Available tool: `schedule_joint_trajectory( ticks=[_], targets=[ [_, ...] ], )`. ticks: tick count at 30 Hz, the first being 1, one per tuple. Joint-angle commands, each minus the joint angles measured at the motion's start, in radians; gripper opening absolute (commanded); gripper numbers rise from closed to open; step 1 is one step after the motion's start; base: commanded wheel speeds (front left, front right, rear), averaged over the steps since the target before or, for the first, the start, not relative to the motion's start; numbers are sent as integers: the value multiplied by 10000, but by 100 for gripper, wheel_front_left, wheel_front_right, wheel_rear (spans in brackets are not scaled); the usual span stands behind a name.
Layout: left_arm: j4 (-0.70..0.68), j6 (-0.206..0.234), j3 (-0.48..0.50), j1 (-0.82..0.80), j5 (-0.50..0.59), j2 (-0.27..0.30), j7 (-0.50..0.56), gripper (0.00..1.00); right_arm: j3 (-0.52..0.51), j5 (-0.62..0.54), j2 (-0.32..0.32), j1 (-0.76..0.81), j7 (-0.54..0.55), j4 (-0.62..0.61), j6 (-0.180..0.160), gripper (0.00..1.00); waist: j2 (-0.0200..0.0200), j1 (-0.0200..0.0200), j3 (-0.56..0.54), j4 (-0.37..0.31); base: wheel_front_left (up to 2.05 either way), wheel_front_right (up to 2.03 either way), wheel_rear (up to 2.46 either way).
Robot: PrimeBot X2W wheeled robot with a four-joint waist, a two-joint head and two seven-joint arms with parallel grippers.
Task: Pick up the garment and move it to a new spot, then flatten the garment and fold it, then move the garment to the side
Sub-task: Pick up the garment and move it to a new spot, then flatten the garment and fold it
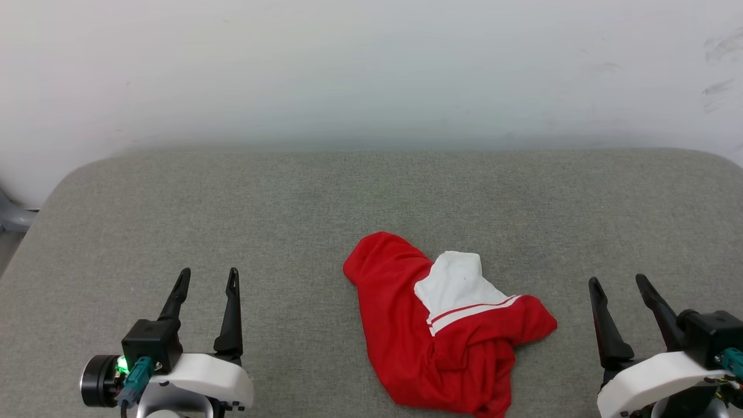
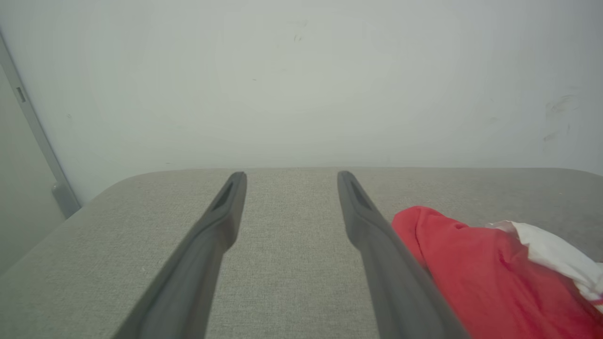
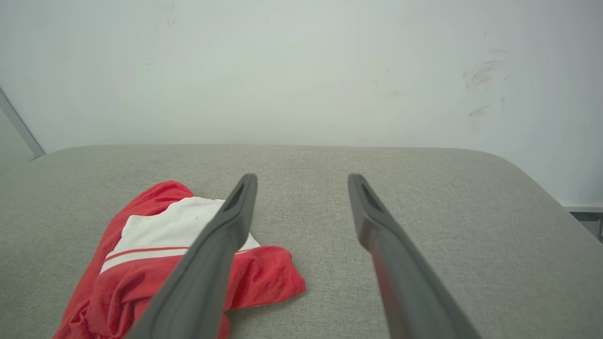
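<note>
Lying crumpled on the grey table [image 1: 325, 191], the garment [image 1: 400, 331] sits near the front edge, right of centre, between the left end effector [image 1: 209, 277] and the right end effector [image 1: 616, 280], both spread and clear of it. Bare tabletop runs far back to the white wall [image 1: 371, 69], with rounded far corners.

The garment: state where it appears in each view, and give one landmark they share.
Head view: the garment lies crumpled at lower centre-right, between the left pincer and right pincer, touching neither.
Left wrist view: garment in the lower right corner, beside a finger.
Right wrist view: garment at lower left, partly behind a finger.
Shared landmark: its white sleeve, on top of the heap.
</note>
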Motion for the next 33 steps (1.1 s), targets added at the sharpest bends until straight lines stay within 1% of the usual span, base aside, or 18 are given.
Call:
schedule_joint_trajectory(
  ticks=[1,4,7,9,12,16,18,23,27,33],
  targets=[
    [-56,20,-7,104,20,27,-43,100,-13,-64,2,83,12,-59,-7,100,0,0,0,16,0,0,0],
    [-40,-95,-111,78,57,46,-36,100,-56,-59,1,117,241,26,-7,100,0,0,-8,41,0,0,0],
    [-11,-123,-200,-43,68,55,-9,100,-120,40,2,90,745,306,-5,100,0,0,7,75,0,0,0],
    [5,-178,-271,-145,69,41,15,100,-143,112,4,-31,1366,635,-7,100,0,0,34,129,0,0,0],
    [13,-220,-386,-290,65,-24,42,100,165,372,7,-362,2351,853,-5,100,0,0,115,281,0,0,0],
    [30,-298,-487,-445,45,-138,24,100,1033,413,5,-911,3789,890,-7,100,0,0,305,528,0,0,0],
    [8,-349,-505,-556,28,-196,10,100,1529,414,-194,-1363,4476,852,-7,100,0,0,498,659,0,0,0],
    [88,-518,-572,-861,72,-334,-21,100,2911,867,-683,-2594,6029,999,-7,100,0,0,953,1023,0,0,0],
    [213,-631,-589,-1107,110,-513,-41,100,3957,1188,-1090,-3552,6816,1296,-7,100,0,0,1308,1296,0,0,0],
    [266,-784,-340,-1331,189,-726,-42,100,4942,1579,-1496,-4370,7758,2288,-8,100,0,0,1655,1522,0,0,0]
  ],
)
